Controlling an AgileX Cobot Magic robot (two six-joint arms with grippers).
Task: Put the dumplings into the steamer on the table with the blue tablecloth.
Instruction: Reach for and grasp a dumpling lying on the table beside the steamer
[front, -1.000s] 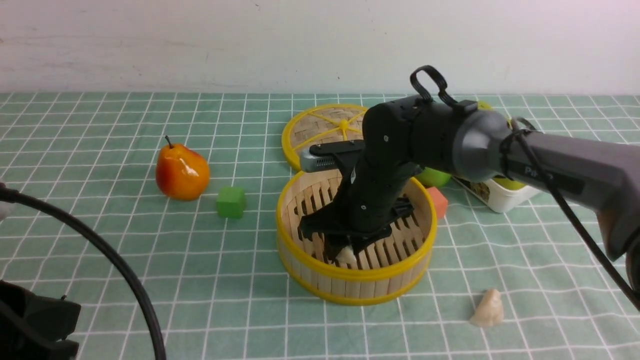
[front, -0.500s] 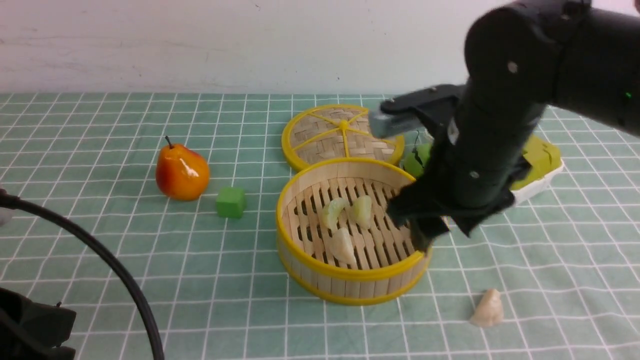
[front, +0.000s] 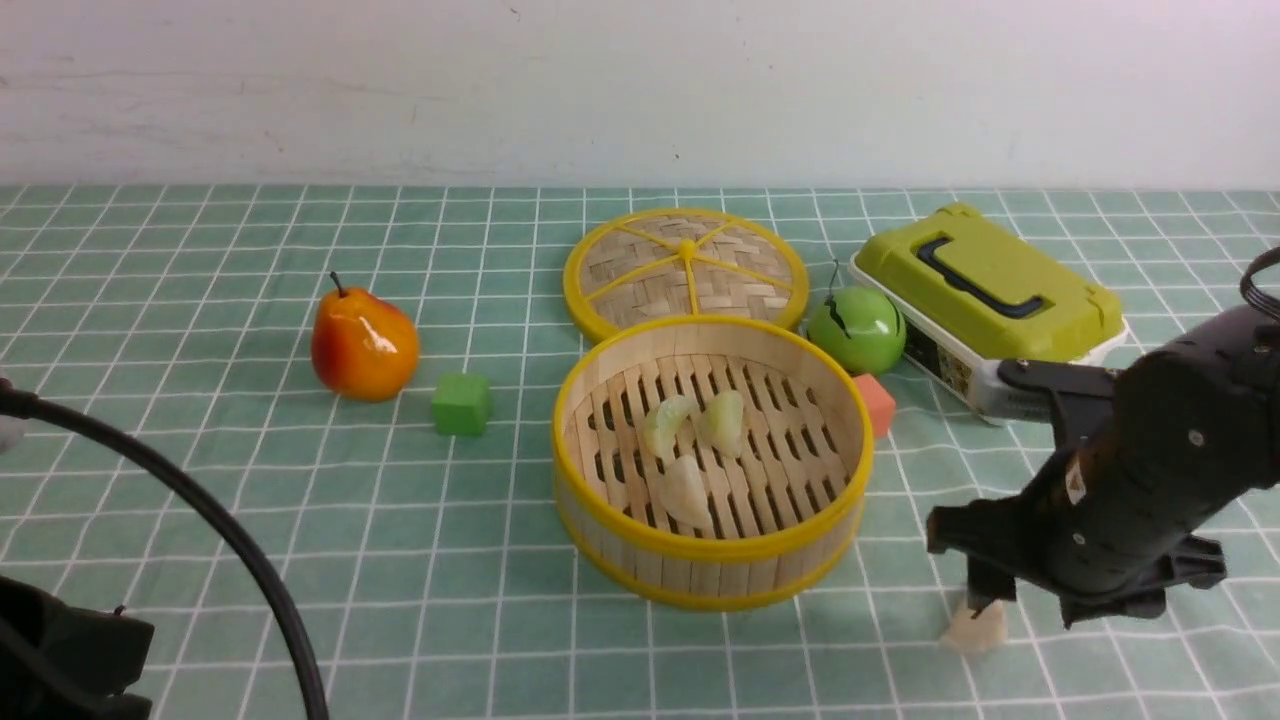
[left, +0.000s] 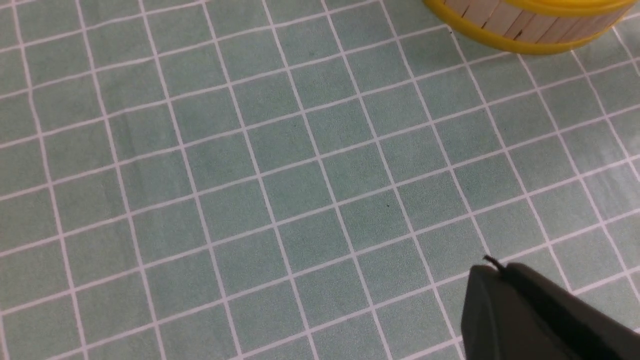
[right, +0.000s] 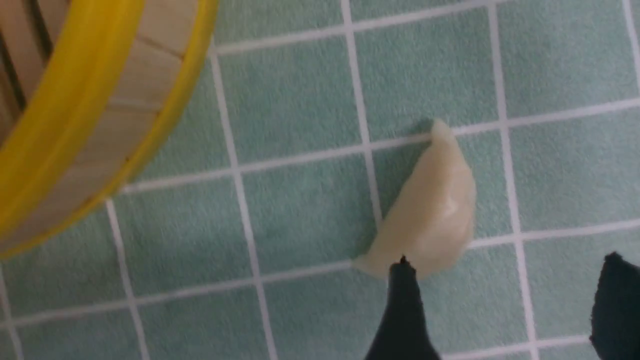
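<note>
The steamer stands mid-table on the table with the blue tablecloth. Three dumplings lie on its slats: two pale green ones and a cream one. Another cream dumpling lies on the cloth to the steamer's front right. My right gripper hovers open just over it. In the right wrist view one fingertip overlaps the dumpling, which is off to one side of the gap, and the gripper holds nothing. The left gripper is shut and empty over bare cloth at the front left.
A flat woven lid lies behind the steamer. A green apple, an orange cube and a green-lidded box sit at the right rear. A pear and a green cube sit left. A black cable arcs across the front left.
The right gripper let go of the cream dumpling in the steamer, rose out, swung right and came down over the dumpling on the cloth. The left arm stayed put.
</note>
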